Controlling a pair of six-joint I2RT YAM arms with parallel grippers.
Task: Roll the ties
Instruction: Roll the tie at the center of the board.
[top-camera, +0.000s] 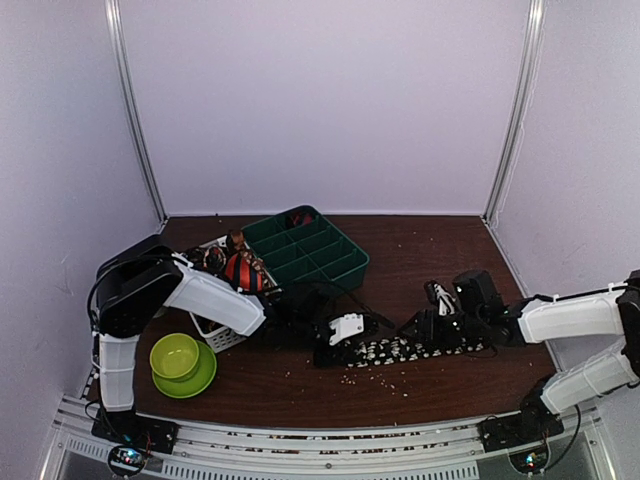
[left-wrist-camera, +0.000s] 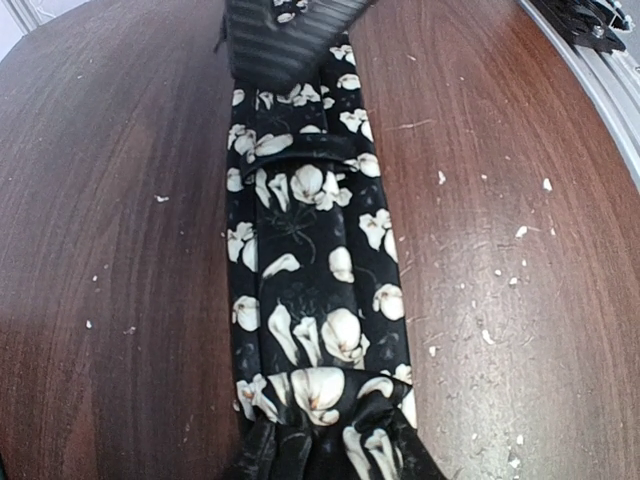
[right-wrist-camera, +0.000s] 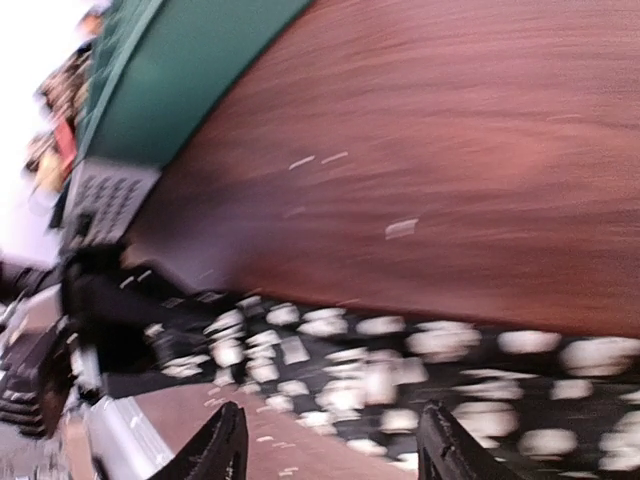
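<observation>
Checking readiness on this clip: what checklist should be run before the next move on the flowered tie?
1. Black fabric necktie with cream flowers stretched out on the brown wooden table: ok.
2. Right end effector fingers apart: ok.
3. Left end effector gripping the necktie: ok.
4. Roll started: cannot tell; one end looks bunched.
5. Green plastic compartment tray apart from the necktie: ok.
6. Right wrist view sharp: not ok, blurred.

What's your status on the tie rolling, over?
Left jaws pinch bunched end of flowered tie. Right jaws open over it. Rest of tie flat, not yet rolled. Nothing blocking.
</observation>
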